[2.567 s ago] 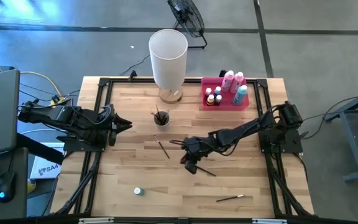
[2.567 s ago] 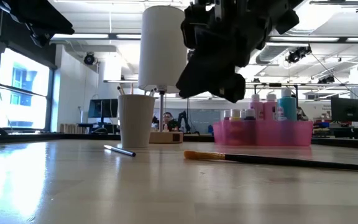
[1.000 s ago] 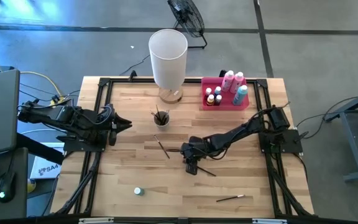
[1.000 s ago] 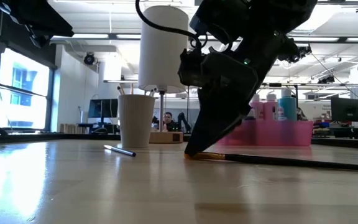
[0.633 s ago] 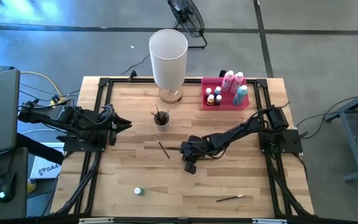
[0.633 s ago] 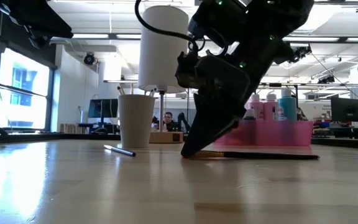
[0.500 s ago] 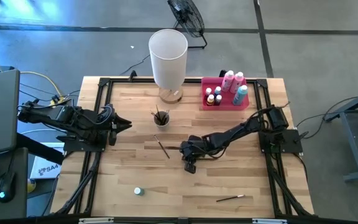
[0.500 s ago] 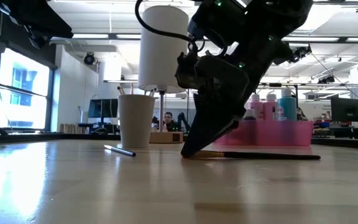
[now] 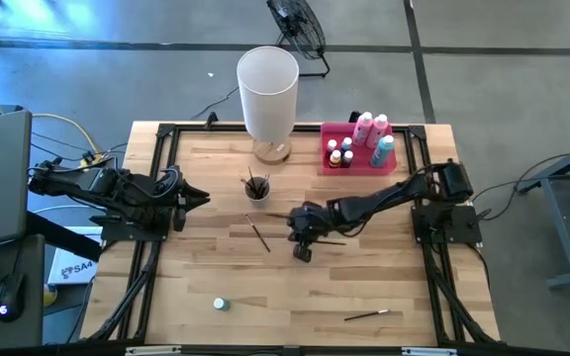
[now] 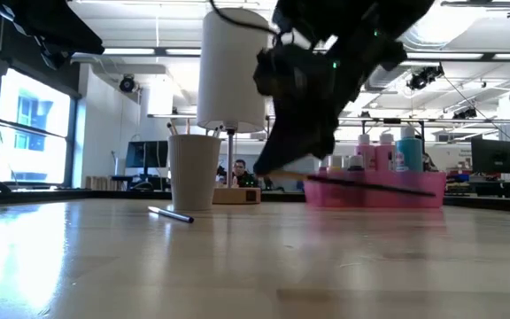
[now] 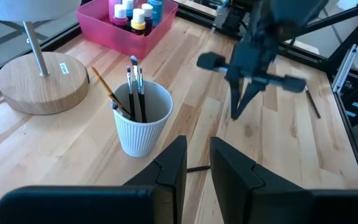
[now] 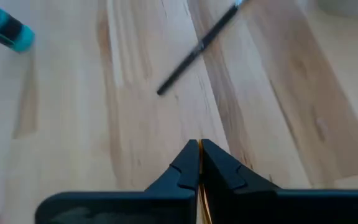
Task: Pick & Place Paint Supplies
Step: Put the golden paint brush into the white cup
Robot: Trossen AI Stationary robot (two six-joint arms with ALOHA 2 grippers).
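1. the right gripper hung over the middle of the wooden table, its arm reaching in from the right edge.
2. its fingers were pressed together on a thin dark-handled paintbrush, with a sliver of yellow handle showing between the tips in the right wrist view.
3. in the low view the held paintbrush was clear of the tabletop and roughly level, its dark handle crossing in front of the pink tray.
4. the left gripper waited near the left edge of the table; its fingers stood slightly apart with nothing between them.
5. a white ribbed cup with several brushes upright in it stood beside the round wooden base of the tall white cylinder.
6. a second paintbrush lay flat on the table between the cup and the right gripper.
7. a third paintbrush lay near the front edge, on the right half.
8. a small teal-capped bottle lay on the table near the front, left of centre.
9. the pink tray sat at the back right and held pink and teal bottles and tiny capped ones.
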